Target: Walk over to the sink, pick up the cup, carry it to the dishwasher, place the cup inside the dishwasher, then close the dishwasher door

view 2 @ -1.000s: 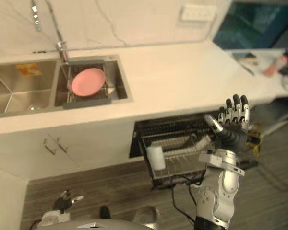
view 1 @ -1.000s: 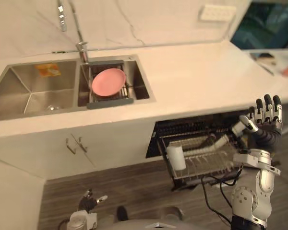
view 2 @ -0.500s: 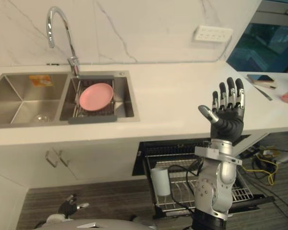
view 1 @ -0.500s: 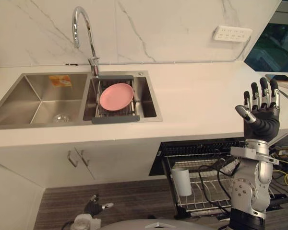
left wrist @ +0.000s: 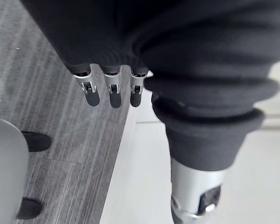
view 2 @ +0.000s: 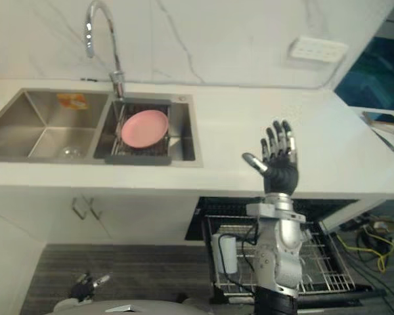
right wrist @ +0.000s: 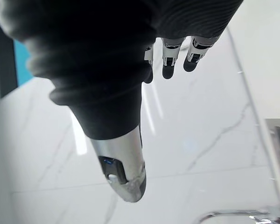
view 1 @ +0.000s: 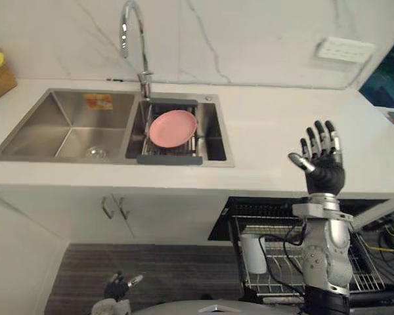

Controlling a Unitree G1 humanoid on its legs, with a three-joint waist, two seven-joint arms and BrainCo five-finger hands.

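Cup (view 1: 253, 253) seemingly upright in rack (view 2: 323, 264); right hand (view 1: 324, 172) splayed.

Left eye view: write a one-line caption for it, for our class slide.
Right hand raised open by the pulled-out dishwasher rack, a white cup standing in it; pink plate in the sink.

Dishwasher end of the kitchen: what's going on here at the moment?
The white cup stands in the pulled-out rack of the open dishwasher, and neither hand touches it. The right robot hand is raised above the rack, fingers straight, holding nothing. The left robot hand hangs low near the floor, also open. A pink plate rests in the sink. The dishwasher is not yet closed.
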